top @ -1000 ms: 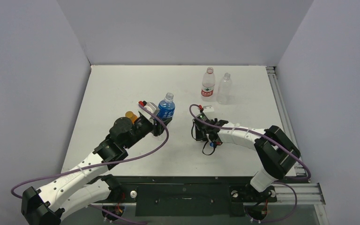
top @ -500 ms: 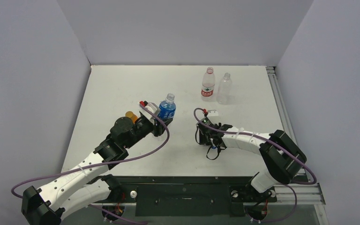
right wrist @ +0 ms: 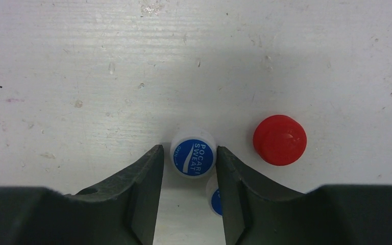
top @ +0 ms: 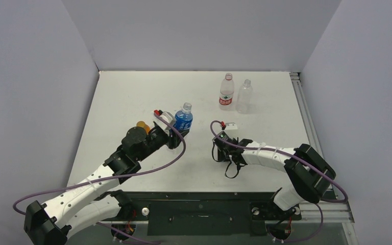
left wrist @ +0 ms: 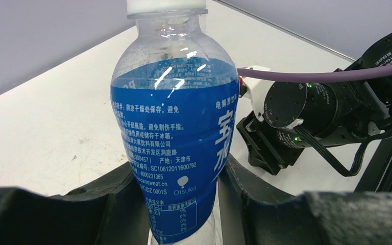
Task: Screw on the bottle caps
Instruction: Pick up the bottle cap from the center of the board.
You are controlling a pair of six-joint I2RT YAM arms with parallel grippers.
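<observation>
My left gripper (top: pixel 176 133) is shut on the blue-labelled bottle (top: pixel 182 120) and holds it upright; in the left wrist view the fingers (left wrist: pixel 265 204) clamp its lower body (left wrist: pixel 176 132). Its white top is cut off by the frame edge. My right gripper (top: pixel 229 155) slants down at the table and hides the caps in the top view. In the right wrist view it is open (right wrist: pixel 189 150), with a blue-and-white cap (right wrist: pixel 194 157) between the fingertips. A second blue-and-white cap (right wrist: pixel 213 196) is half hidden by the right finger. A red cap (right wrist: pixel 279 139) lies just to the right. The orange-gold cap is not clearly in view.
A red-labelled bottle (top: pixel 226 92) and a clear bottle (top: pixel 244 96) stand at the back right of the table. An orange object (top: pixel 143 125) shows partly behind my left arm. My two grippers are close together mid-table.
My right gripper has moved a little right and toward the near edge. My left gripper has shifted slightly right with the bottle still in it.
</observation>
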